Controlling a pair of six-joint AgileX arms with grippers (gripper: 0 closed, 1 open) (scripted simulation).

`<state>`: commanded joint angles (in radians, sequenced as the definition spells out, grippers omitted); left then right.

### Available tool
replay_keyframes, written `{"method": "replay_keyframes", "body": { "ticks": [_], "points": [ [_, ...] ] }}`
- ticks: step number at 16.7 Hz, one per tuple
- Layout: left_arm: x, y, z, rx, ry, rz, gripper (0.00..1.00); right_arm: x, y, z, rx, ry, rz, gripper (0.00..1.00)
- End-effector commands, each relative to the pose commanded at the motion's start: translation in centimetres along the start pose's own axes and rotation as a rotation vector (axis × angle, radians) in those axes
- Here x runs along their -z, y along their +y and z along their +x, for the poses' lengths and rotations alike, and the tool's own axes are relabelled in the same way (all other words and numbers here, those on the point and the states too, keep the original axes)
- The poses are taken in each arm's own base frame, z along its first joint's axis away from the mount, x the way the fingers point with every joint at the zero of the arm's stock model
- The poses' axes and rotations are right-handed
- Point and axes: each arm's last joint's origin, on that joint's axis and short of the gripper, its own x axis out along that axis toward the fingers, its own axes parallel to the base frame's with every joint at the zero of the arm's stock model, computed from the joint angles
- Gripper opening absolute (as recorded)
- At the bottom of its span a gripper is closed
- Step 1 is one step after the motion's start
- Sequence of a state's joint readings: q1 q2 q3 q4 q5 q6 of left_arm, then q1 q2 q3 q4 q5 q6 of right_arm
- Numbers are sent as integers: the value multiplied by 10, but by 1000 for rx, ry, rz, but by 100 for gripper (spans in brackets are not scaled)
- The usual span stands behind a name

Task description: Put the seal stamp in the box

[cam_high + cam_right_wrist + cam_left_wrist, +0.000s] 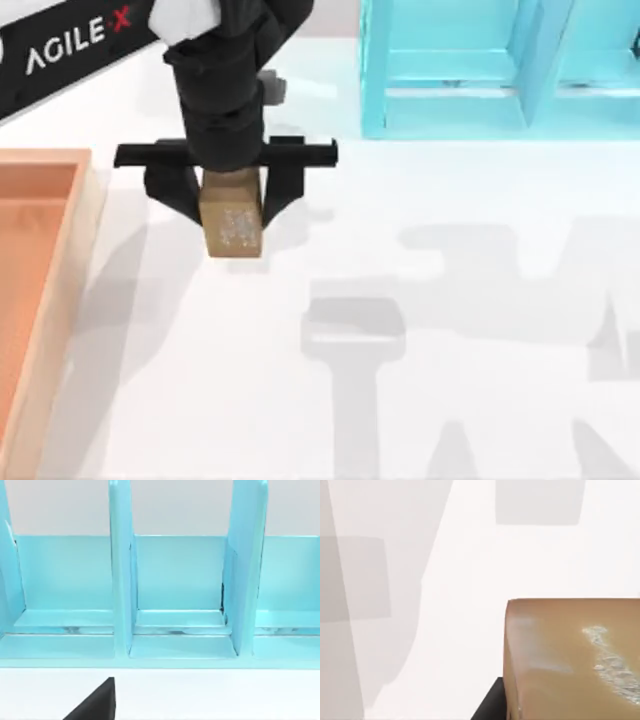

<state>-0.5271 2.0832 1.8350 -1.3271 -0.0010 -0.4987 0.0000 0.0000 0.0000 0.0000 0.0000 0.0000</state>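
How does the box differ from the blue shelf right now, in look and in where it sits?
The box is light wood with an orange-brown floor; the blue shelf is turquoise all over. The box lies at the table's left edge as an open tray, while the shelf stands at the far right, split by upright dividers into compartments. Both hold nothing that I can see: the stamp is between the fingers of the left hand, over the table.

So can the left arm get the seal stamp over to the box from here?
Probably yes: the left tool holds the seal stamp, and only bare table lies between it and the box at the left.
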Motion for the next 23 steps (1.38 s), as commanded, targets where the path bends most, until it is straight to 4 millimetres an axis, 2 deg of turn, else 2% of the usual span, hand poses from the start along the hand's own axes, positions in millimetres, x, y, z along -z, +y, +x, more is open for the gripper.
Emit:
{"method": "replay_keyframes", "body": {
  "ticks": [5, 7, 10, 14, 17, 18, 20, 23],
  "points": [
    [-1, 2, -1, -1, 2, 0, 0, 0, 0, 0, 0, 0, 0, 100],
    [-2, 16, -3, -2, 6, -4, 0, 0, 0, 0, 0, 0, 0, 100],
    [-10, 65, -13, 0, 7, -22, 0, 0, 0, 0, 0, 0, 0, 100],
    [-14, 157, -23, 3, 5, 11, 0, 0, 0, 0, 0, 0, 0, 100],
    [0, 233, -31, 4, 3, 23, 0, 0, 0, 0, 0, 0, 0, 100],
    [8, 253, -34, 4, 1, 19, 0, 0, 0, 0, 0, 0, 0, 100],
    [25, 280, -40, 4, -3, 10, 0, 0, 0, 0, 0, 0, 0, 100],
    [39, 295, -43, 5, -4, -1, 0, 0, 0, 0, 0, 0, 0, 100]
  ]
}}
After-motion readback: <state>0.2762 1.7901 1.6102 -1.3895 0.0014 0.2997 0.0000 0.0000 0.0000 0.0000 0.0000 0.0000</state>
